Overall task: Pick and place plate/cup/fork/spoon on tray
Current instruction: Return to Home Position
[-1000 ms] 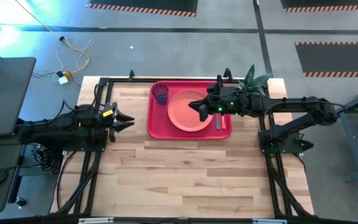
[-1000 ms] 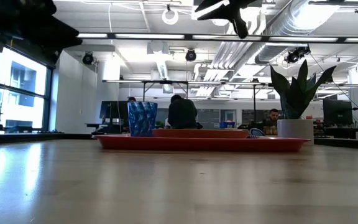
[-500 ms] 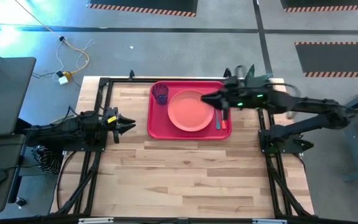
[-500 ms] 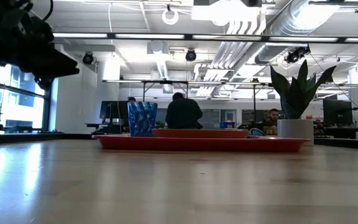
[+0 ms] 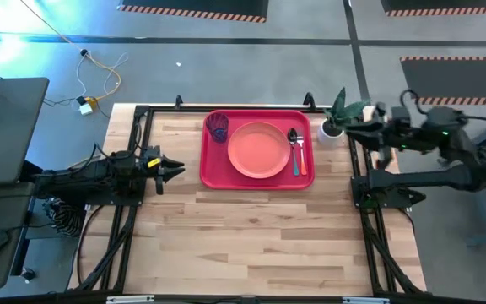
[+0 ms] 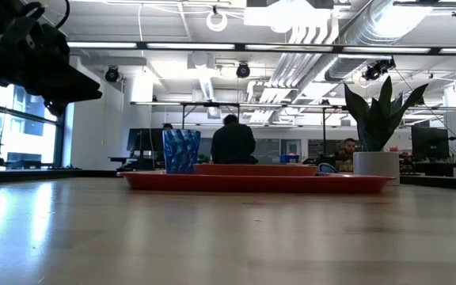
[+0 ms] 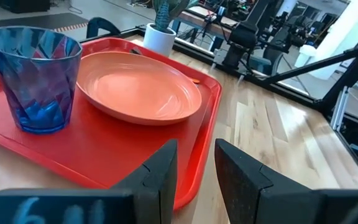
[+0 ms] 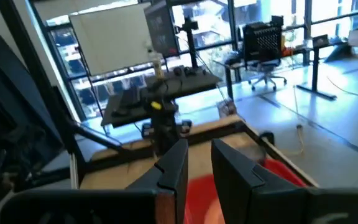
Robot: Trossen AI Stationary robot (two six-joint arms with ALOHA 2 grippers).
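The tray (image 5: 216,167) lies on the far half of the wooden table (image 5: 251,245), a little right of centre. The plate (image 5: 260,150) sits in the middle of it. The cup (image 5: 218,127) stands upright in the tray's far left corner, just beside the plate's rim. Right of the plate, the spoon (image 5: 294,150) and the fork (image 5: 303,159) lie side by side with their handles toward the near side. The spoon is on the left and the fork is closer to the tray's right rim. A white pot with a green plant (image 5: 332,128) stands on the table just off the tray's far right corner.

The left gripper (image 5: 174,166) hangs above the table to the left of the tray, pointing at it and clear of its left rim. In the left wrist view its fingers (image 7: 160,171) stand slightly parted with nothing between them. The cup, plate and tray lie ahead of the tips, untouched.

The right gripper (image 5: 357,129) is at the table's right edge, beyond the plant and well apart from the fork and spoon. Its fingers (image 8: 173,168) are likewise a little apart and empty. A red patch below them is probably the tray, though it is too blurred to be sure.
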